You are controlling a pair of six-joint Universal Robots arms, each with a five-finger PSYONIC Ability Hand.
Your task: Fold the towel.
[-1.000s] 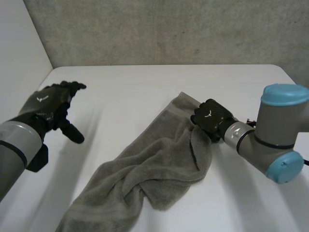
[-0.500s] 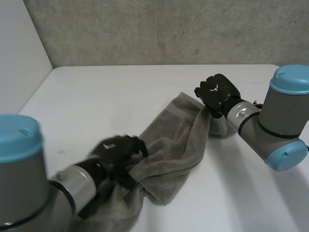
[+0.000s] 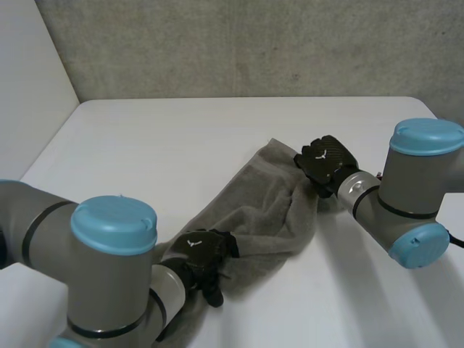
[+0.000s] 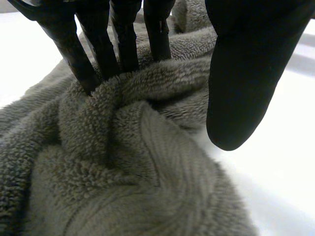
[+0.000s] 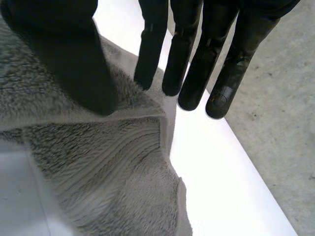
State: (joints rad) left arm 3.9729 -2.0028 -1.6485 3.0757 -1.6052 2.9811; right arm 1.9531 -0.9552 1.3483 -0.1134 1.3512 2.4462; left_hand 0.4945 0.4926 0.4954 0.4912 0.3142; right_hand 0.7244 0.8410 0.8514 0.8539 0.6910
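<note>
A grey towel (image 3: 254, 217) lies crumpled in a long diagonal strip on the white table (image 3: 159, 152). My left hand (image 3: 201, 252) is on its middle, near the front edge. In the left wrist view its straight fingers (image 4: 98, 44) dig into a thick fold of the towel (image 4: 133, 162), and the thumb (image 4: 246, 83) hangs apart over bare table. My right hand (image 3: 325, 163) is at the towel's far end. There the thumb (image 5: 64, 59) rests on a raised corner of the towel (image 5: 113, 162), and the straight fingers (image 5: 197, 69) reach past the cloth's edge over the table.
A grey concrete wall (image 3: 254, 43) runs behind the table's far edge. A pale wall (image 3: 29, 87) stands at the left. My left arm's big joint (image 3: 109, 275) sits low at the front left, over the towel's near end.
My left hand has swung from the far left down onto the towel's middle. My right hand lifted the far end of the towel a little, then came back down nearer the table.
</note>
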